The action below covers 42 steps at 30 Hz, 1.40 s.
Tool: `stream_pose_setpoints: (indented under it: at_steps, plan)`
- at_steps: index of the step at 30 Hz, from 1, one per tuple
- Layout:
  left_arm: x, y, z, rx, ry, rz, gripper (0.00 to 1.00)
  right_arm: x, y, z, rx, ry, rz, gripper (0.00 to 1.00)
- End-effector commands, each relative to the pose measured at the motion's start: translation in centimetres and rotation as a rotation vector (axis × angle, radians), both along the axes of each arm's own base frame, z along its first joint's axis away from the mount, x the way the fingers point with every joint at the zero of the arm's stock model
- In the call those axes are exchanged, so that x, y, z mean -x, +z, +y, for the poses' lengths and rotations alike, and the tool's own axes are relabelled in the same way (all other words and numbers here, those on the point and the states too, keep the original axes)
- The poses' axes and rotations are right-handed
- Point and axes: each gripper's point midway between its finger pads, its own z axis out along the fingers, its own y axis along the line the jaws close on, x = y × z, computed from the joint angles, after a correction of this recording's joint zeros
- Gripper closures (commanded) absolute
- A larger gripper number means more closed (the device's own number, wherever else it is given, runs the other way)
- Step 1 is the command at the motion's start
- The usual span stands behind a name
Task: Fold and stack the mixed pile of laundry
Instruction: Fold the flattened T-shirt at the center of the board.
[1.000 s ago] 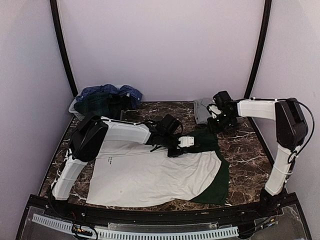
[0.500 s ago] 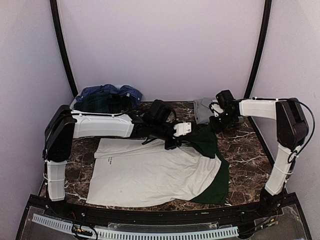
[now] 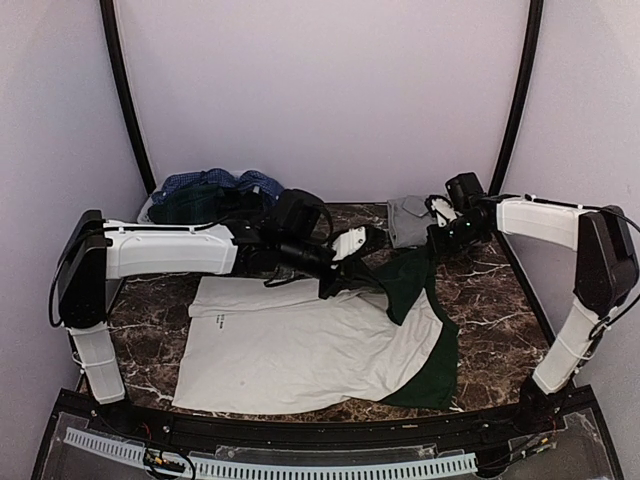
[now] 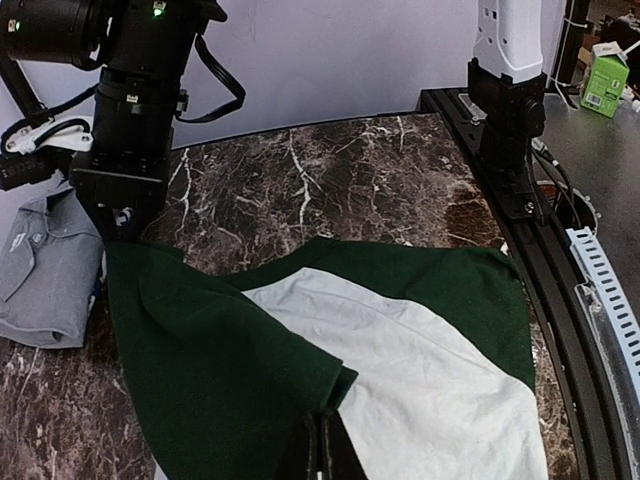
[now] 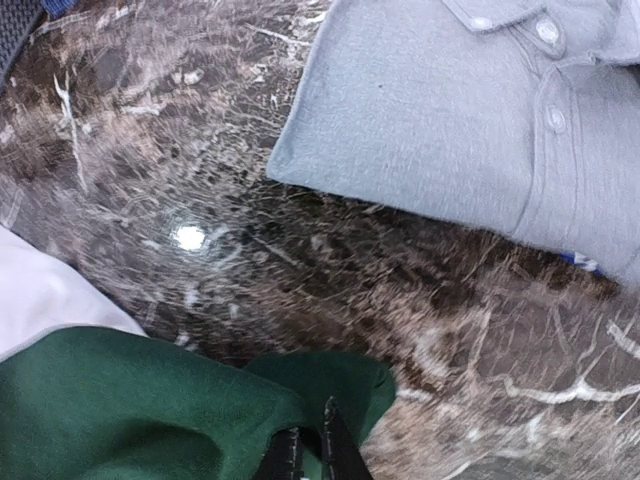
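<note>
Both outstretched, low: left claw [image 4: 321, 430], right claw [image 5: 310, 440].

Lettering [image 3: 218, 320] on white tee [image 3: 300, 350] too small to read, grey shirt [image 5: 450, 120] cropped at top and right

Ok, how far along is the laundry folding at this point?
Done: one grey shirt lies folded at the far right. In hand: the tee is spread flat, and the left gripper and right gripper both pinch its green sleeve, seemingly to fold it in. Left: the rest of the tee's folds, stacking it, and the shirts heaped in the basket.
</note>
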Motion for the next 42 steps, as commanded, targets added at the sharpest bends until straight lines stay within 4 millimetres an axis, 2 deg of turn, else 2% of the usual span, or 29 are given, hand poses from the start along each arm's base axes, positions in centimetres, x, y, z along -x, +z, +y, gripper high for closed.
stream_pose_setpoints:
  at_steps: [1, 2, 3, 6, 7, 9, 13, 14, 15, 16, 19, 20, 21, 22, 23, 24, 25, 26, 27, 29, 31, 32, 33, 34, 37, 40, 42]
  plan:
    - [3.5, 1.9, 0.5, 0.046, -0.062, 0.067, 1.0, 2.7, 0.8, 0.7, -0.068, 0.026, 0.029, 0.73]
    - [4.1, 1.5, 0.4, 0.036, -0.071, 0.065, 1.0, 3.4, 1.0, 0.7, -0.071, 0.026, 0.032, 0.61]
    - [4.6, 0.4, 0.7, 0.008, -0.074, 0.082, 1.0, 3.9, 1.0, 0.5, -0.066, 0.015, 0.036, 0.54]
    - [6.9, -2.4, 0.8, -0.066, -0.097, 0.103, 1.0, 4.8, 1.1, -1.0, -0.022, -0.039, 0.039, 0.44]
    - [7.9, -3.4, 0.9, -0.089, -0.109, 0.11, 1.0, 4.9, 1.1, -1.4, -0.008, -0.052, 0.039, 0.41]
    - [8.5, -4.6, 1.1, -0.113, -0.098, 0.121, 1.0, 4.9, 1.4, -1.8, 0.006, -0.066, 0.034, 0.39]
    - [7.8, -4.4, 0.8, -0.074, -0.027, 0.154, 1.0, 5.3, 2.6, -1.0, -0.028, -0.031, 0.043, 0.36]
    - [7.2, -4.0, 0.6, -0.064, -0.002, 0.156, 1.0, 5.5, 2.9, -0.9, -0.034, -0.022, 0.047, 0.23]
    - [6.9, -3.8, 0.5, -0.057, 0.007, 0.162, 1.0, 5.8, 3.0, -0.6, -0.04, 0.003, 0.049, 0.05]
    - [6.4, -3.4, 0.3, -0.035, 0.023, 0.174, 1.0, 6.2, 2.6, -0.3, -0.037, 0.04, 0.075, 0.02]
    - [3.2, -2.8, 0.5, 0.02, 0.096, 0.233, 1.0, 6.2, 1.3, -2.5, 0.101, -0.007, 0.129, 0.01]
    - [2.1, -2.2, 0.4, 0.059, 0.132, 0.274, 1.0, 6.1, 1.3, -2.9, 0.112, -0.022, 0.118, 0.01]
    - [0.2, -2.5, 1.0, 0.074, 0.184, 0.327, 1.0, 5.9, 1.8, -3.0, 0.104, -0.035, 0.1, 0.01]
    - [-0.9, -1.9, 1.0, 0.104, 0.203, 0.344, 1.0, 5.8, 2.7, -2.6, 0.078, -0.029, 0.074, 0.02]
    - [-2.4, -2.2, 1.4, 0.109, 0.245, 0.381, 1.0, 5.9, 3.9, -1.8, 0.028, 0.004, 0.038, 0.04]
    - [-3.2, -1.5, 1.2, 0.125, 0.262, 0.381, 1.0, 6.2, 5.4, -0.4, -0.047, 0.059, -0.004, 0.06]
    - [-4.2, -2.3, 1.3, 0.114, 0.291, 0.4, 1.0, 6.8, 7.2, 1.0, -0.127, 0.122, -0.052, 0.1]
    - [-4.8, -1.6, 1.1, 0.129, 0.294, 0.398, 1.0, 7.7, 8.9, 2.5, -0.205, 0.194, -0.098, 0.14]
    - [-5.1, -2.2, 0.9, 0.12, 0.3, 0.418, 1.0, 8.7, 10.1, 3.8, -0.261, 0.253, -0.13, 0.18]
    - [-6.4, -2.0, 0.4, 0.139, 0.315, 0.446, 1.0, 10.4, 11.0, 5.4, -0.309, 0.322, -0.162, 0.25]
    - [-8.1, -2.2, 0.6, 0.158, 0.355, 0.494, 1.0, 11.3, 9.8, 6.1, -0.291, 0.323, -0.155, 0.33]
    - [-9.3, -3.0, 0.9, 0.157, 0.382, 0.518, 1.0, 11.7, 8.8, 6.4, -0.267, 0.308, -0.153, 0.38]
    - [-10.0, -2.6, 0.9, 0.177, 0.402, 0.553, 1.0, 12.3, 7.9, 6.9, -0.247, 0.307, -0.152, 0.41]
    - [-10.9, -3.3, 1.3, 0.178, 0.418, 0.577, 1.0, 13.0, 6.9, 7.5, -0.226, 0.314, -0.152, 0.42]
    - [-12.4, -3.2, 1.5, 0.212, 0.441, 0.624, 1.0, 14.8, 4.6, 9.6, -0.185, 0.358, -0.134, 0.49]
    - [-12.7, -4.3, 1.2, 0.205, 0.442, 0.657, 1.0, 14.6, 2.0, 10.6, -0.1, 0.351, -0.103, 0.52]
    - [-12.7, -4.8, 1.0, 0.202, 0.436, 0.68, 1.0, 13.8, 1.1, 11.3, -0.061, 0.328, -0.11, 0.48]
